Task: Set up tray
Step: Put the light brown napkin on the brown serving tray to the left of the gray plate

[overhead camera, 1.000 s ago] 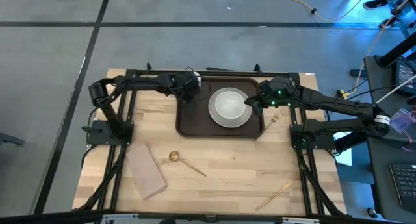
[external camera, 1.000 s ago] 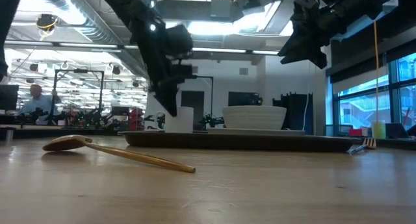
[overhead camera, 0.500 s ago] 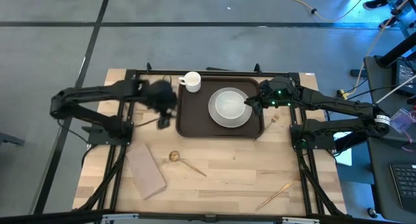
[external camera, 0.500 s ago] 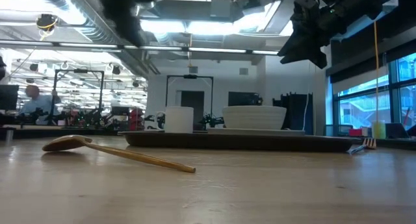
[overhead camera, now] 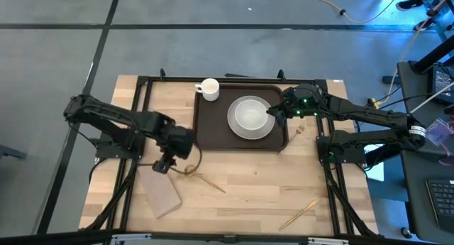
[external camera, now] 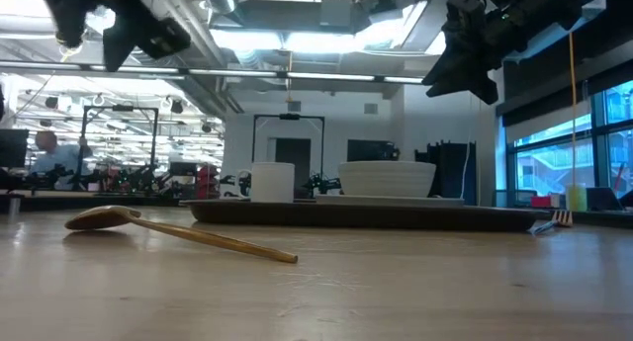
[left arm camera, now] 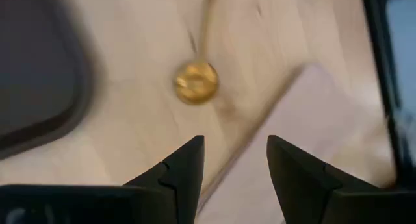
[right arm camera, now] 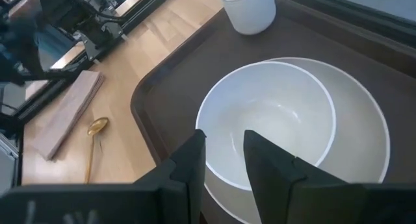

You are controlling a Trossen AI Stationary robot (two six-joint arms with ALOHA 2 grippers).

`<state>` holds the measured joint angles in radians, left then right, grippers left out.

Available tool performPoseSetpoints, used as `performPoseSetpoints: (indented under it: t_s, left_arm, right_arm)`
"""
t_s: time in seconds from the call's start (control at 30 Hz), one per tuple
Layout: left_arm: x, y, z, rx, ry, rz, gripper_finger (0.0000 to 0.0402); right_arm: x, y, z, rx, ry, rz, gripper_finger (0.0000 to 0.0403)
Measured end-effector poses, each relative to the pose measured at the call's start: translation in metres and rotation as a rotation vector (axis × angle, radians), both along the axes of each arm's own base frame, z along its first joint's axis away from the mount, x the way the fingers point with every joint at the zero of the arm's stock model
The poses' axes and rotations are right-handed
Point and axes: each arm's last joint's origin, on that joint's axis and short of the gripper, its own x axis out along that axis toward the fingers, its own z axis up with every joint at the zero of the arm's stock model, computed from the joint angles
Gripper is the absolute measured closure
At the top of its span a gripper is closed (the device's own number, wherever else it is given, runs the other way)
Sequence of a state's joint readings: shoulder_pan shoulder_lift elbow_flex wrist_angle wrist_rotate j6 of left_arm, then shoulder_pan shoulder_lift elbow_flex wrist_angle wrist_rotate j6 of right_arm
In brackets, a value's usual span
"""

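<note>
The dark brown tray [overhead camera: 210, 131] lies at the table's far middle. On it a white bowl [overhead camera: 250, 115] sits in a white plate [overhead camera: 264, 131], and a white cup [overhead camera: 209, 89] stands at the tray's far left corner. My left gripper [overhead camera: 164, 164] hangs open above the table left of the tray. It is over the far end of the tan napkin [left arm camera: 312, 130], beside the gold spoon's bowl [left arm camera: 195, 82], and touches nothing. My right gripper [overhead camera: 272, 112] hovers open above the white bowl's [right arm camera: 273, 117] right rim, high clear of it in the low view.
The spoon [overhead camera: 202, 177] lies flat on the wood near the tray's near left corner, handle pointing toward the near right. A gold fork [overhead camera: 298, 213] lies just right of the tray, by its near right corner. The napkin [overhead camera: 159, 189] lies flat at the near left. Black frame rails run along both sides.
My left gripper has come away from the cup at the tray's far left corner, risen and swung toward the table's near left, rolling as it went. It now hangs over the napkin and spoon. The cup stays standing on the tray.
</note>
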<state>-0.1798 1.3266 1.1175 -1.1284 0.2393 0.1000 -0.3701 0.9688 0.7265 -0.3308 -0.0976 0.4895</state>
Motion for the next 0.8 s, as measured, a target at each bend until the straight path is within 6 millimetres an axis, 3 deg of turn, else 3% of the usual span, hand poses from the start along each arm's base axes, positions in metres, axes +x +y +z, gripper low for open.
performPoseSetpoints:
  t_s: [0.23, 0.4, 0.6, 0.8]
  left_arm:
    - [0.017, -0.017, -0.038, 0.035, 0.169, -0.258, 0.0224]
    - [0.021, -0.023, -0.067, 0.039, 0.387, -0.313, 0.0220]
    - [0.017, -0.024, -0.096, -0.016, 0.398, -0.371, 0.0219]
    - [0.008, -0.031, -0.112, -0.011, 0.380, -0.443, 0.0215]
  right_arm:
    - [0.000, 0.000, 0.000, 0.003, 0.000, -0.002, 0.0295]
    - [0.000, 0.000, 0.000, 0.005, 0.000, -0.003, 0.0295]
    - [0.000, 0.000, 0.000, 0.026, -0.003, -0.016, 0.0295]
    - [0.000, 0.000, 0.000, 0.025, -0.001, -0.016, 0.0295]
